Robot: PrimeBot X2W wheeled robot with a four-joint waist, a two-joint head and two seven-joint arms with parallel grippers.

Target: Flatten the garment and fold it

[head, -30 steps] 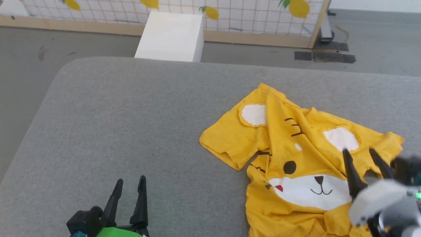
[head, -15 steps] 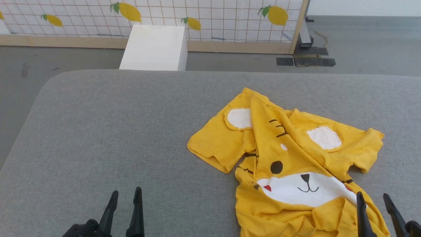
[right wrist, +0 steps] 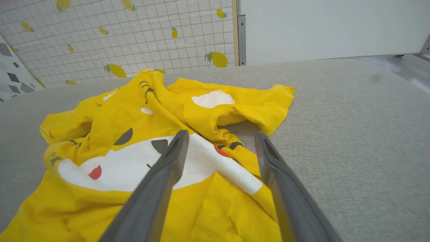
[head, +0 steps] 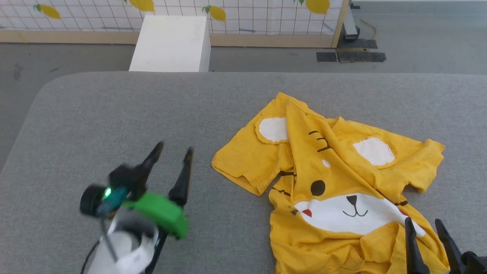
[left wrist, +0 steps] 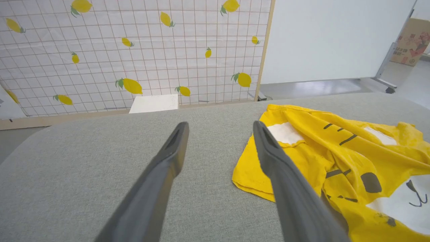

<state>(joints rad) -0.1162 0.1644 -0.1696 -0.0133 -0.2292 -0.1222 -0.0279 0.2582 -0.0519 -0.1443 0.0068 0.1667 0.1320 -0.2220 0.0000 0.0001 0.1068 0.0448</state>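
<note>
The mustard-yellow short-sleeved T-shirt, printed with a cartoon animal face, lies crumpled on the grey fabric-covered tabletop. A raised crease runs through its middle and cloth is bunched along its near edge.

The left gripper is spread wide and empty, its 2 dark fingers above bare fabric. The shirt's nearest sleeve lies just to its right, close but not touching. The right gripper is also wide open and holds nothing. It hovers over the shirt's near corner, with the white muzzle patch just ahead of its fingertips in the right wrist view.

The work looks to be at its very start: nothing is flattened yet.

Possible trouble from here:
- The sleeve edge is doubled over, so a pinch there may catch 2 layers and keep the fold.
- The right gripper sits over bunched cloth and could seize several layers, so a pull would drag the whole shirt and not spread it.
- Thin cloth on a soft surface may slip from the fingertips, or the tips may dig into the covering.
</note>
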